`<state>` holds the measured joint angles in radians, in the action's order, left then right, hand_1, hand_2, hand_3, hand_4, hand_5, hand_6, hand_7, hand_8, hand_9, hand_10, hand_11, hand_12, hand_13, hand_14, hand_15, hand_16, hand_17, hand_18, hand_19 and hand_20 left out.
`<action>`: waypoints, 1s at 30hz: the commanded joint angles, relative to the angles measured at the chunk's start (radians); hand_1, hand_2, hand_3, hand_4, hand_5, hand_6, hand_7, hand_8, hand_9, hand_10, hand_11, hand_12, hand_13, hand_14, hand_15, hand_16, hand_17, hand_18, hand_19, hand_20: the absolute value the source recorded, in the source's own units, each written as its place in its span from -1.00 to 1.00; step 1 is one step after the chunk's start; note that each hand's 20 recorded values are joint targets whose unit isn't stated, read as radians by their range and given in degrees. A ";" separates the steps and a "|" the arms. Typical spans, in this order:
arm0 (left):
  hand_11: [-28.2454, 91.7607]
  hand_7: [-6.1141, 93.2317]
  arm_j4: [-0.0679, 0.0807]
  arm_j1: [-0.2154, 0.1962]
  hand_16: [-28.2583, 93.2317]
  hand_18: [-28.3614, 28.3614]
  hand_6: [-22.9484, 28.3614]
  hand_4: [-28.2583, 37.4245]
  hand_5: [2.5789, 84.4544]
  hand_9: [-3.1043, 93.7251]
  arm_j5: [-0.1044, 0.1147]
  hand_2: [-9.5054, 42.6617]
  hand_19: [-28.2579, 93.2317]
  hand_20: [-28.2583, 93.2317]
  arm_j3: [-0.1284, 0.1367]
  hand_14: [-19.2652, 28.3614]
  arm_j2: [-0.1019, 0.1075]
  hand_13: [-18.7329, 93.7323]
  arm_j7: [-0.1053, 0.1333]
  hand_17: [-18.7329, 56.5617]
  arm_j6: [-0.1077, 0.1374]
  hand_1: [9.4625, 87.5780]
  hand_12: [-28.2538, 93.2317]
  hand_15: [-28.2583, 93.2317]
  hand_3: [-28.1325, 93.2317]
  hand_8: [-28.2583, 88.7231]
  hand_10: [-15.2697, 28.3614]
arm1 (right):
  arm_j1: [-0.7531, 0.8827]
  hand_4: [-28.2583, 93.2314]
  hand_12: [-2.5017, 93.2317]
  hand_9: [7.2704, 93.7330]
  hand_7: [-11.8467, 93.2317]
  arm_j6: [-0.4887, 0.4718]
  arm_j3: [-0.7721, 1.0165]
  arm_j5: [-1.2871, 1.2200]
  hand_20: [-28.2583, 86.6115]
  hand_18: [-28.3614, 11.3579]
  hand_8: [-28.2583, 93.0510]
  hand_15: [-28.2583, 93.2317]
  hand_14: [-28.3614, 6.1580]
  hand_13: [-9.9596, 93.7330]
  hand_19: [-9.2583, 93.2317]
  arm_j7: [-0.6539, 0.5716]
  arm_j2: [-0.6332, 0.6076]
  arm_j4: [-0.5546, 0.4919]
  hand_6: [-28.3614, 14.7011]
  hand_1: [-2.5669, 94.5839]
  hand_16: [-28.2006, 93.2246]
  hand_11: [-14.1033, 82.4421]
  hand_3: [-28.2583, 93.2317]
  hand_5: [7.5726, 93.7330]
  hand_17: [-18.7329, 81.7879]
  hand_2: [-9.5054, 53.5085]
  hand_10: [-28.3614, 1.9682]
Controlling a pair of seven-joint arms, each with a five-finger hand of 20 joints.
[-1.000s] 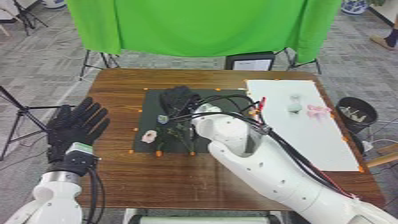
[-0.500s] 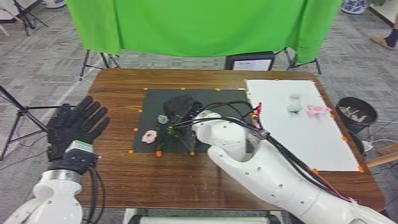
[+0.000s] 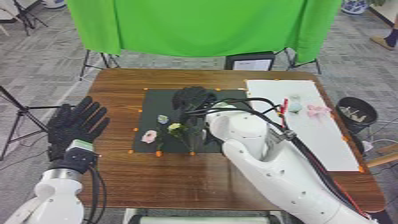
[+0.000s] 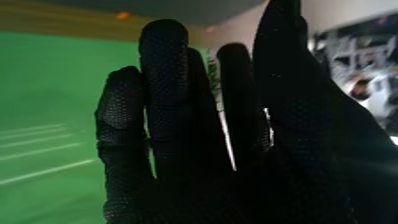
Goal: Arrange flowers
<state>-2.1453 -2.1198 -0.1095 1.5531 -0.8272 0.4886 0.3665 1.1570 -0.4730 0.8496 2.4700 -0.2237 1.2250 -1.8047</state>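
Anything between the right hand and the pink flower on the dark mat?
Yes: in the head view, the bluish flower lies roughly between the right hand and the pink flower, with the yellow flower beside that line.

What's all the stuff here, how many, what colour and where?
Table: one, brown, middle
Mat: one, dark, on the table
White sheet: one, table's right side
Pink flower: one, mat's left part
Yellowish flower: one, right of the pink
Orange marks: several, round mat and sheet
Cloth: one, green, behind the table
Bin: one, black, right of the table
Robot hands: two, black; left hand beside the table, right hand over the mat
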 commanded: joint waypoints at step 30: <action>-0.19 -0.64 0.005 -0.038 -0.64 0.57 0.30 -1.00 0.05 -0.16 -0.029 -0.10 0.09 -0.37 0.045 0.50 -0.043 -0.20 -0.090 -0.69 -0.090 -0.58 -0.33 0.07 0.65 -0.64 0.44 | -0.016 -1.00 -0.72 -0.17 -0.53 -0.210 0.333 -0.340 0.18 -0.78 -0.72 0.32 -0.15 0.33 0.77 -0.505 -0.290 0.239 0.12 -0.06 -0.23 -0.55 0.74 -0.13 0.00 -1.00 -0.04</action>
<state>-2.1407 -2.1394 -0.0890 1.5881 -0.8609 0.4323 0.2936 1.1341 -0.6526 1.1686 2.1389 -0.6896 0.9243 -1.6103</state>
